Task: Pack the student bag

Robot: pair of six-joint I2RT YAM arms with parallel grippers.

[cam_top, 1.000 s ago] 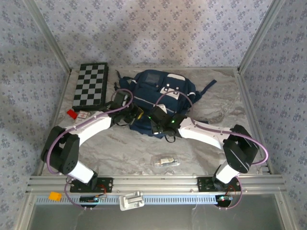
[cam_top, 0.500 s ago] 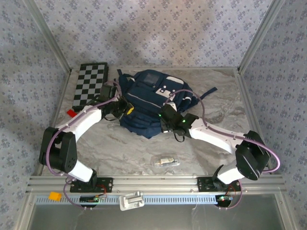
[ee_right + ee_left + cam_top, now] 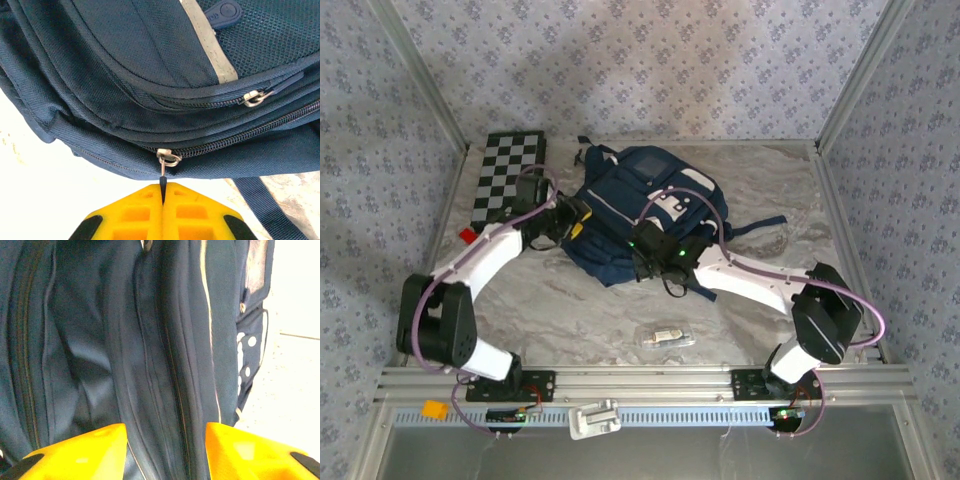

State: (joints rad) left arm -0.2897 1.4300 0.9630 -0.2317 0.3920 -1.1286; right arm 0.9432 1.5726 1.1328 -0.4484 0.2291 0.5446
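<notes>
The student bag [image 3: 617, 205] lies flat on the desk [image 3: 570, 300], toward the far edge and a little left of the middle. Its navy front with the white panels faces up, and a dark strap [image 3: 760, 228] trails out toward the right edge. A folded chessboard [image 3: 508, 180] sits in the far left corner, just beside the bag; I cannot tell whether the two touch.

The left fingers [image 3: 576, 220] are at the bag's left side. In the left wrist view these yellow fingers [image 3: 80, 450] are released and spread wide, with folds of navy fabric and zip lines running between them. Whether they touch the cloth cannot be told.

The right fingers [image 3: 640, 250] are at the bag's near edge. Seen from the right wrist, they [image 3: 165, 212] are clenched together on the thin dark zipper pull [image 3: 163, 181]. The pull hangs from a metal slider [image 3: 168, 158] on the zip along the bag's lower seam. A second slider [image 3: 255, 97] sits on the next zip up, off to the right, with nothing gripping it. A pale trim stripe [image 3: 202, 35] crosses the panel above.

A small clear packet [image 3: 667, 337] lies by the near edge around the middle, well apart from the bag. A small red object [image 3: 468, 236] rests at the left edge, just on the near side of the chessboard.
</notes>
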